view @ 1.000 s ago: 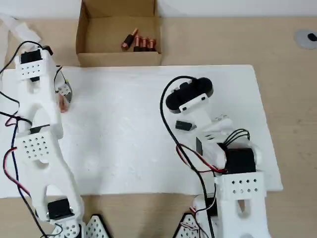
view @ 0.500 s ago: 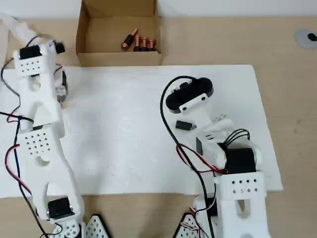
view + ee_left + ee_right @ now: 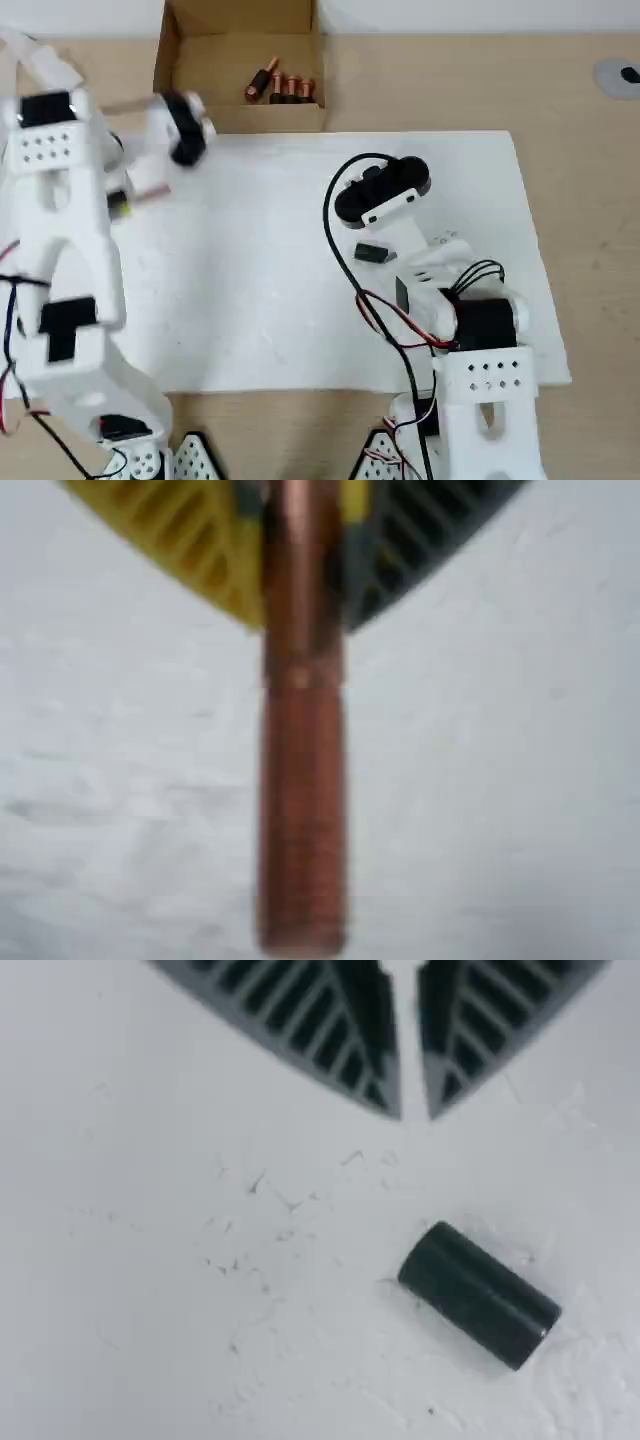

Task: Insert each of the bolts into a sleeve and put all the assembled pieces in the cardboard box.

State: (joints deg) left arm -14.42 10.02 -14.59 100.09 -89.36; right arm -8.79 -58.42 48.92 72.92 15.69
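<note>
Right gripper (image 3: 408,1070) low over the white mat (image 3: 260,300), jaws drawn to a thin slit, holding nothing. Black sleeve (image 3: 480,1295) lies on its side on the mat just beside it, not touched.

Left gripper (image 3: 300,600) up over the mat's far left part, clamped on a copper bolt (image 3: 300,810). The bolt sticks out lengthwise past the jaws, most of its length free.

Step in hand looks like mating this bolt with the sleeve. To go well:
- The right jaws need to widen and take the sleeve across its middle, leaving both ends free.
- The bore should line up with the bolt's axis before pushing.
- The left grip should hold firm so the bolt cannot tilt.

Farthest, past the mat's edge: cardboard box (image 3: 240,120), open. Copper pieces (image 3: 288,88) sit bunched in its near right corner, one tilted apart from the row. The rest of the floor is bare.
</note>
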